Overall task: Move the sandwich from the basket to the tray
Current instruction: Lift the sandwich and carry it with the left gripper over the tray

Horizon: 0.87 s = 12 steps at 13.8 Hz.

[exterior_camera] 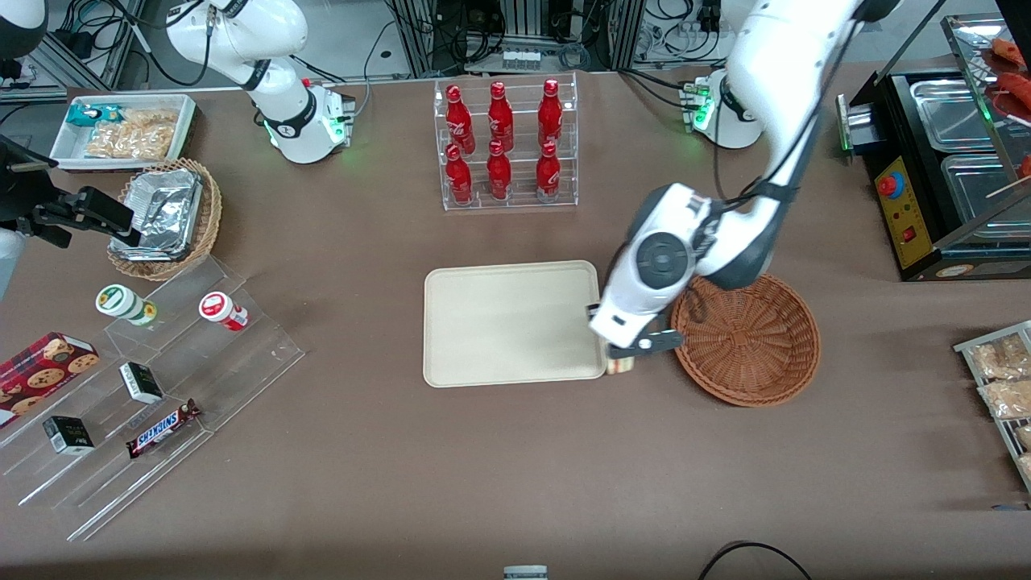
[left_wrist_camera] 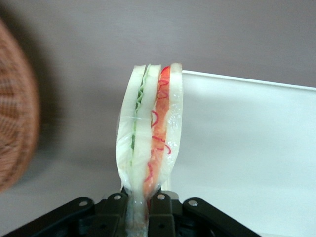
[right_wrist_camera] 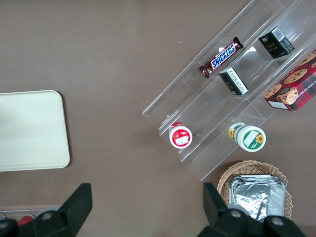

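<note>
Clearly, the one sandwich (left_wrist_camera: 150, 143) is pinched upright between the fingers (left_wrist_camera: 160, 210) of the left arm's gripper (exterior_camera: 624, 354), its cut edge showing a green layer and a red layer between three pale slices under clear wrap. From the front it shows only as a small pale block (exterior_camera: 619, 366) under the gripper, at the tray's corner nearest the basket, between tray and basket. Whether it touches the table I cannot tell.

The single cream tray (exterior_camera: 511, 322) lies flat and holds nothing. The single reddish-brown basket (exterior_camera: 749, 338) sits just beside it, toward the working arm's end of the table, and is empty.

Farther from the front camera than the tray stands a clear rack (exterior_camera: 507, 145) with six red bottles (exterior_camera: 499, 117), three on each of its two levels. Toward the parked arm's end lie clear stepped shelves (exterior_camera: 161, 387) carrying two round tubs (exterior_camera: 223, 310), two small dark boxes (exterior_camera: 141, 383), one chocolate bar (exterior_camera: 163, 427) and one box of cookies (exterior_camera: 44, 366). Beside them sits one lighter wicker basket (exterior_camera: 209, 217) holding crinkled foil (exterior_camera: 161, 211), and farther still one white bin (exterior_camera: 121, 129) of snack packets. A black appliance (exterior_camera: 942, 177) with two metal pans stands at the working arm's end.
</note>
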### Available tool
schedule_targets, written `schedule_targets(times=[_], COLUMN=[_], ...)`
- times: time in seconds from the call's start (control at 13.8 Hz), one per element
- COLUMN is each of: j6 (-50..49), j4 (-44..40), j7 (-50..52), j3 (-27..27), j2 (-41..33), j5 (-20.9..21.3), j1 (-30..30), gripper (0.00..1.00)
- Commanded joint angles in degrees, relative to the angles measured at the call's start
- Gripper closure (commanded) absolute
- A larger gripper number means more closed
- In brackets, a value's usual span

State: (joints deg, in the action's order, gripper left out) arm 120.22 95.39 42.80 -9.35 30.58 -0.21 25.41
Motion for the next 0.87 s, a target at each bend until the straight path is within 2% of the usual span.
schedule_targets(times=[0.0,0.22,0.44,0.8], j6=[-2.5,-2.8,-2.8,-2.6], j4=[-7.9,-14.2,-18.7,-20.7], j7=[3.5,10.4,15.1,15.2], j3=[0.7,0.9,0.8,0.7], j2=[5.2,9.9,14.1,16.3], j5=[0.2,0.6,3.7,3.6], j1=[4.3,8.9,11.4,12.6], gripper=[1.00,1.00,1.00,1.00])
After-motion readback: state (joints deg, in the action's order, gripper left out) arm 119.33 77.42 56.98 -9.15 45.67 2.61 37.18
